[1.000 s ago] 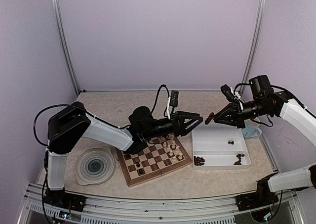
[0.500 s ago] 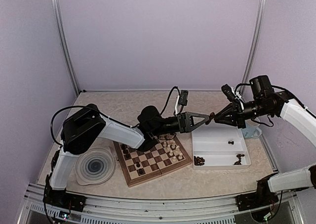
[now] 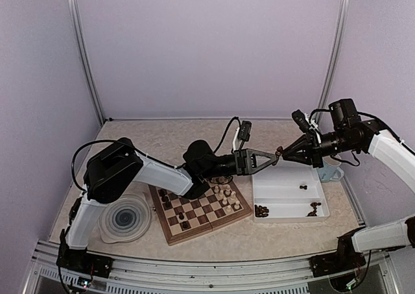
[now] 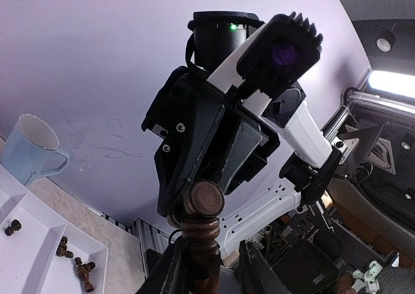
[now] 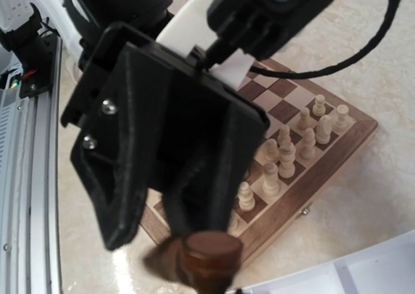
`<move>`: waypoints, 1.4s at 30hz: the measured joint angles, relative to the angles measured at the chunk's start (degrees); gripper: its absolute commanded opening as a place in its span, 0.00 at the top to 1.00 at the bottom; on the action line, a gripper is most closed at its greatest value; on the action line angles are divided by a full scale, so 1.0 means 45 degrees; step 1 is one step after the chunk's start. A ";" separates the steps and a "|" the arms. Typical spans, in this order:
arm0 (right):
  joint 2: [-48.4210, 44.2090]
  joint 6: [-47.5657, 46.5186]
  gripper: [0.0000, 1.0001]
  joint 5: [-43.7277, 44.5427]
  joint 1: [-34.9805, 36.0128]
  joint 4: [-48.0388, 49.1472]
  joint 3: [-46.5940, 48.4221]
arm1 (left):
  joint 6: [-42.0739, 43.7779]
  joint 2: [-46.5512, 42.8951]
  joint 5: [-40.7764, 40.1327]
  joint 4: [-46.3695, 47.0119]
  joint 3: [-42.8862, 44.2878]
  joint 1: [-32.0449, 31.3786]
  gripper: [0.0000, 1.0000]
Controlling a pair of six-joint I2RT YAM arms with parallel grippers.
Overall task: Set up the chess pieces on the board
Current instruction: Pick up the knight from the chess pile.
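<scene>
Handover in mid-air, above the gap between board (image 3: 170, 234) and tray (image 3: 285, 190). Dark piece (image 3: 278, 152) is clamped in right gripper (image 3: 285, 154); left gripper (image 3: 272, 156) jaws flank it narrowly, contact cannot be told. Piece could be dropped if released before that grip is firm. Long axis stands roughly upright, flat round end up.

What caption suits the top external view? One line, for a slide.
Mid-air handoff: right tool holds a dark chess piece, left tool flanking it, board partly set.
</scene>
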 measured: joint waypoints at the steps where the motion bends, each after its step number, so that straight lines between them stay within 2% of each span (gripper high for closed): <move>1: 0.0000 0.0000 1.00 0.0000 -0.0015 0.0000 0.0000 | -0.0053 0.0000 0.0005 0.0034 0.0000 0.0000 0.78; 4: 0.0000 0.0000 1.00 0.0019 -0.0068 0.0019 0.0000 | -0.0194 0.0000 0.0010 0.0170 -0.0005 0.0029 0.86; 8: 0.0000 0.0005 1.00 0.0092 -0.0078 0.0136 -0.0005 | -0.0272 0.0000 0.0015 0.0209 -0.0087 0.0058 0.88; 10: 0.0000 0.0005 1.00 0.0112 -0.0102 0.0199 -0.0005 | -0.0277 0.0000 0.0015 0.0219 -0.0170 0.0058 0.83; 14: 0.0000 0.0005 1.00 0.0121 -0.0126 0.0272 -0.0005 | -0.0253 0.0000 0.0015 0.0175 -0.0248 0.0063 0.64; 17: 0.0000 0.0005 1.00 0.0117 -0.0131 0.0287 -0.0010 | -0.0291 0.0000 0.0010 0.0121 -0.0248 0.0063 0.60; 19: 0.0000 0.0010 1.00 0.0117 -0.0131 0.0291 -0.0005 | -0.0311 0.0000 0.0024 0.0073 -0.0243 0.0058 0.61; 25: 0.0000 0.0010 1.00 0.0117 -0.0131 0.0296 -0.0005 | -0.0389 0.0034 0.0155 -0.0102 0.0112 0.0058 0.77; 29: 0.0000 0.0010 1.00 0.0121 -0.0146 0.0311 -0.0010 | -0.0413 0.0049 0.0243 -0.0092 0.0243 0.0058 0.82; 30: 0.0000 0.0005 1.00 0.0126 -0.0151 0.0316 -0.0010 | -0.0423 0.0053 0.0257 -0.0097 0.0253 0.0058 0.81; 34: 0.0000 0.0005 1.00 0.0136 -0.0151 0.0389 -0.0010 | -0.0559 0.0087 0.0296 -0.0092 0.0321 0.0058 0.66; 36: 0.0000 0.0005 1.00 0.0136 -0.0151 0.0418 -0.0015 | -0.0675 0.0126 0.0316 -0.0097 0.0389 0.0058 0.62; 38: 0.0000 0.0005 1.00 0.0136 -0.0155 0.0466 -0.0029 | -0.0743 0.0194 0.0359 -0.0126 0.0491 0.0058 0.62; 42: 0.0000 0.0005 1.00 0.0136 -0.0155 0.0481 -0.0029 | -0.0869 0.0452 0.0471 -0.0146 0.0933 0.0044 0.69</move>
